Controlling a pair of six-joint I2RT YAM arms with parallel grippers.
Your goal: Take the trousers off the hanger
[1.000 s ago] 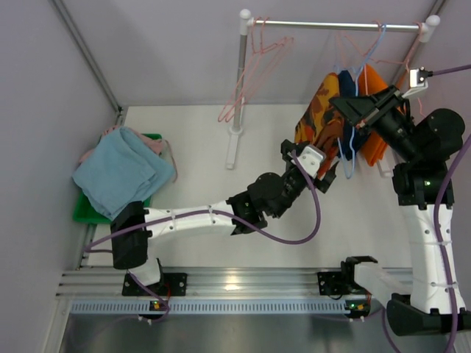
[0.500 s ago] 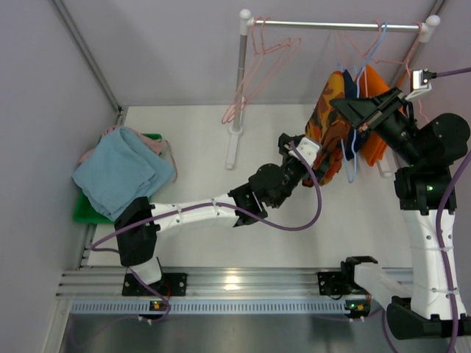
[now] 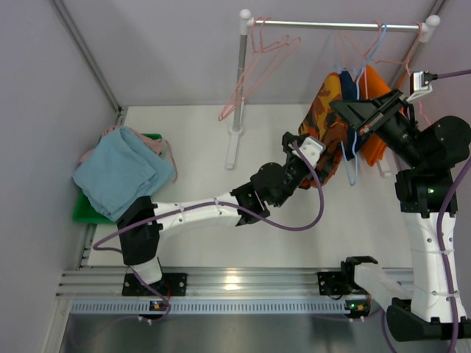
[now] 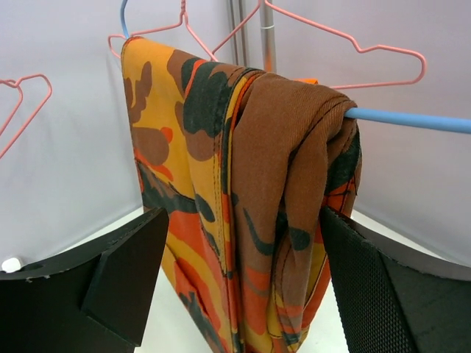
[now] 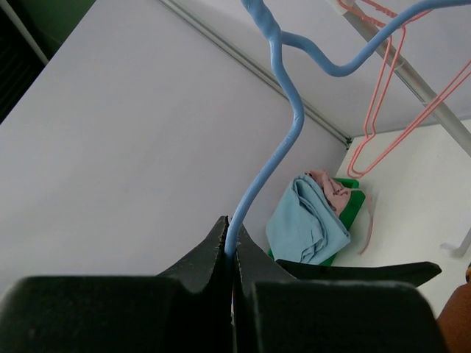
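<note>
The orange-and-red patterned trousers (image 3: 329, 126) hang folded over the bar of a blue hanger (image 3: 352, 158) under the rail (image 3: 331, 25). Navy trousers (image 3: 346, 82) and plain orange trousers (image 3: 375, 88) hang just behind them. My right gripper (image 3: 346, 109) is shut on the blue hanger's wire neck (image 5: 283, 95). My left gripper (image 4: 246, 287) is open, with the patterned trousers (image 4: 250, 191) between its fingers (image 4: 125, 287) and touching neither. The blue bar (image 4: 412, 120) sticks out to the right. Light blue trousers (image 3: 118, 176) lie over dusty pink ones (image 3: 160, 145) on the green tray (image 3: 79, 212).
Empty pink hangers (image 3: 254, 70) hang at the rail's left end beside the white stand post (image 3: 237, 110). More pink hangers (image 4: 346, 40) hang behind the patterned trousers. Grey walls close in the left, back and right sides.
My left arm has drawn up and left, then come back a little, keeping its open fingers round the patterned trousers. My right gripper has raised the blue hanger slightly. The empty pink hangers swing.
</note>
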